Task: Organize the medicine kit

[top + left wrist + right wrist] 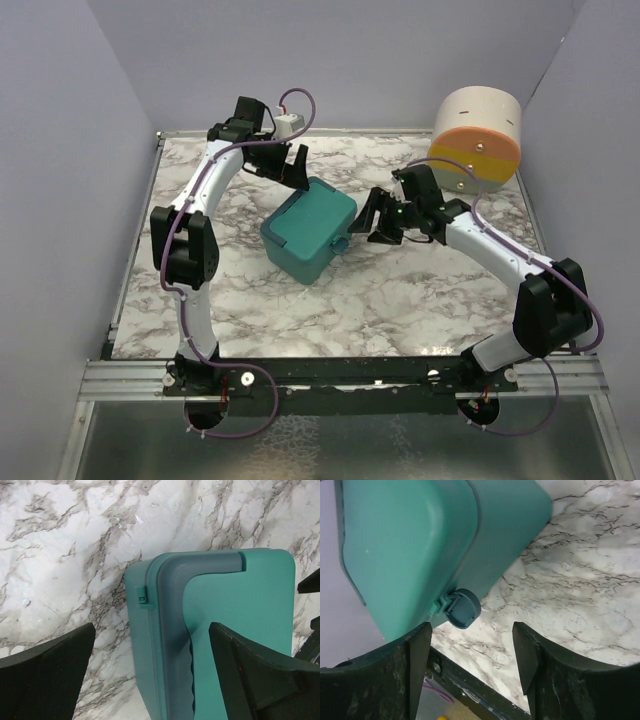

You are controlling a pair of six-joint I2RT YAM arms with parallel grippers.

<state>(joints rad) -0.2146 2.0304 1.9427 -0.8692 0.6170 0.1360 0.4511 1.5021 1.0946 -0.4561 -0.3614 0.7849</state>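
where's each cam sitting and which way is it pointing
Top external: above and behind the bases, looking down on the marble table; both arms, left tool and right tool show.
Left wrist: over the medicine kit, facing its lid; left fingers at bottom.
Right wrist: low beside the kit, facing its round knob; right fingers at bottom.
Shared: all three show the kit.

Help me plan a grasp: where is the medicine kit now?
In the top view, the medicine kit sits closed mid-table, between the left gripper at its far edge and the right gripper beside its round latch.
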